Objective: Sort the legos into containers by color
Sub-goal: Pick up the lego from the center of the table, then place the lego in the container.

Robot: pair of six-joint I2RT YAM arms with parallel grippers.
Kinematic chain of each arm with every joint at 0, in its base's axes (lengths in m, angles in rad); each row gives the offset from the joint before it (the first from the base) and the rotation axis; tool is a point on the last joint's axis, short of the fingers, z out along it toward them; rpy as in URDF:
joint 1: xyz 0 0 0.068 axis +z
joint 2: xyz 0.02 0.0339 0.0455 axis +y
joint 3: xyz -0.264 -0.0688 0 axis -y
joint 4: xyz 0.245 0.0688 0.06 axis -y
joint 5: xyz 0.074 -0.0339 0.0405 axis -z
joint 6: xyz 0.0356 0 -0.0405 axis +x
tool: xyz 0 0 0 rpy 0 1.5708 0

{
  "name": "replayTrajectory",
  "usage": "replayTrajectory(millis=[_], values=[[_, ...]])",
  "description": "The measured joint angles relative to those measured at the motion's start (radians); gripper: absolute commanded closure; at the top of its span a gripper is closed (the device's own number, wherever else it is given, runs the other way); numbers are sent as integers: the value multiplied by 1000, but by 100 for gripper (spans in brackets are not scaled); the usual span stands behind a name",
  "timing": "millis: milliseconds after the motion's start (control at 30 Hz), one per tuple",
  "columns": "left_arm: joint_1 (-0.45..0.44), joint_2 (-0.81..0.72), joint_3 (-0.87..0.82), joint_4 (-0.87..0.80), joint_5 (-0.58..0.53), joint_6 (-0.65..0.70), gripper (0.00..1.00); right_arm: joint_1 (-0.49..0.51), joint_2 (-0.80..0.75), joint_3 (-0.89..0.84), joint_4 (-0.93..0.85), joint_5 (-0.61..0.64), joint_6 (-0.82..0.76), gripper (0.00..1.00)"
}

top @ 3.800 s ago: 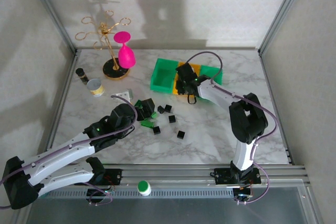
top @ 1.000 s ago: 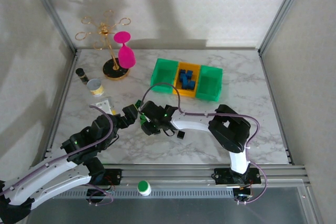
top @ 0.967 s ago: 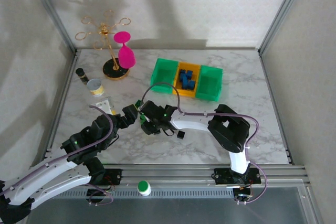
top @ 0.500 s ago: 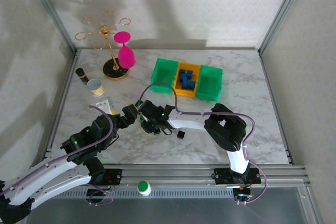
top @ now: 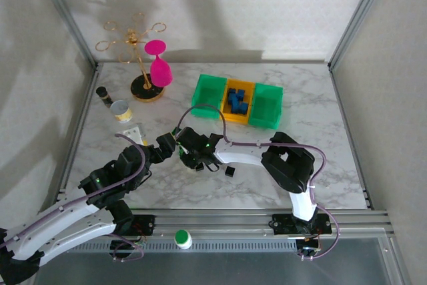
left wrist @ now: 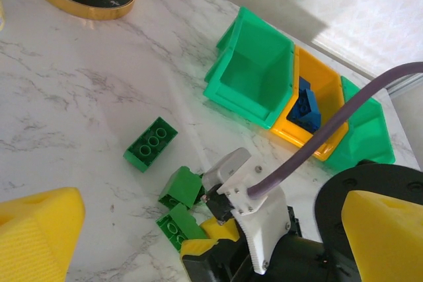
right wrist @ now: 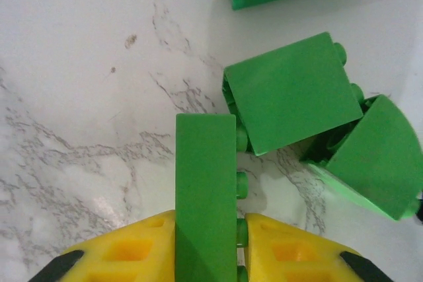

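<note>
Now, take the bench (top: pixel 320 158) first: marble, with both arms reaching toward its middle-left. At the far side stand the containers (top: pixel 203 108), three bins joined in a row, green on either side of a yellow-orange one. The blue bricks (top: pixel 235 101) lie in that middle bin. Both green bins look empty from above.

Your right end effector (right wrist: pixel 206 229) is pressed together on a green brick (right wrist: pixel 206 176), which stands on edge between the yellow pads. Its long axis runs straight out from the fingers and its studs face right. Your left end effector (top: pixel 165 145) is spread wide and holds nothing. It sits just beside the right one, facing the same pile.

Two loose green bricks (right wrist: pixel 291 90) crowd the studded side of the held piece — whether the nearer one touches it, you cannot tell. A longer green one (left wrist: pixel 151 144) lies a little apart, and one black brick (top: pixel 229 171) sits on the near side of the right arm.

What matters next is direction. From the right end effector the green bins lie farther back and to the right, the left-hand green bin (left wrist: pixel 241 97) nearest. The right arm has the brick, so I'd judge the carry is its job — lift clear of the neighbours before swinging over.
</note>
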Motion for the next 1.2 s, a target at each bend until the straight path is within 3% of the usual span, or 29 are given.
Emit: replayTrajectory(millis=[333,667,933,1200], values=[[0,0,33,1,0,11,0,-57,-228,-44,-27,-7,81,73],[0,87,61,72,31,47,0,-334,-415,-60,-139,34,174,72],[0,216,109,164,94,92,0,-563,-432,-91,-188,130,207,73],[0,309,129,235,158,121,0,-657,-307,-88,-152,217,221,74]])
